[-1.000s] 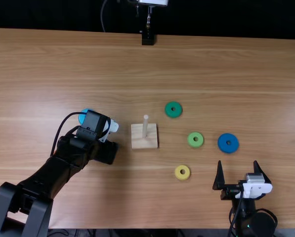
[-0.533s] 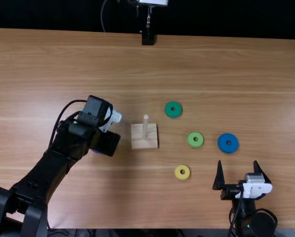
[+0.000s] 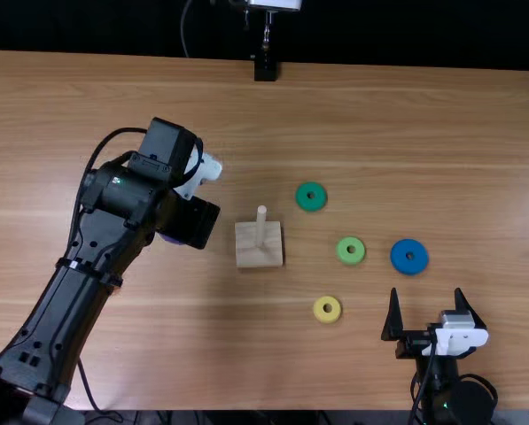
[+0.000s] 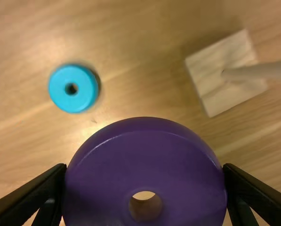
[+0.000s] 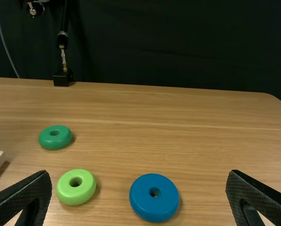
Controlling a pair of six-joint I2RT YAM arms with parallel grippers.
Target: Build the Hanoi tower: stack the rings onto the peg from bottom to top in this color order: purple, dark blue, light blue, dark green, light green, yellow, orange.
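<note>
At the far left, we see a sliver of orange (image 3: 115,289) beside the left arm, too small a piece for us to tell its shape. Next comes the left gripper (image 3: 190,221), and its wrist view shows us its two fingers (image 4: 44,190) pinching the purple ring (image 4: 145,169) by opposite sides, the hole facing the camera and wood showing through it. The light blue ring (image 4: 72,88) lies on the table near that gripper, apart from the ring it grips.

Just to the right of the left gripper we have the square wooden base (image 3: 249,252) with its peg (image 3: 260,230) standing upright; we see the pale shaft bare up to its tip. Well to the right of that gripper, past the peg, the dark green ring (image 3: 300,197) rests flat.

The yellow ring (image 3: 317,310) lies to the left of the right gripper (image 3: 426,294), about level with its fingers. Beyond the fingertips and off to their left we find the light green ring (image 3: 341,251). The dark blue ring (image 3: 398,257) sits just ahead of the right gripper, whose two fingers are spread wide apart.
</note>
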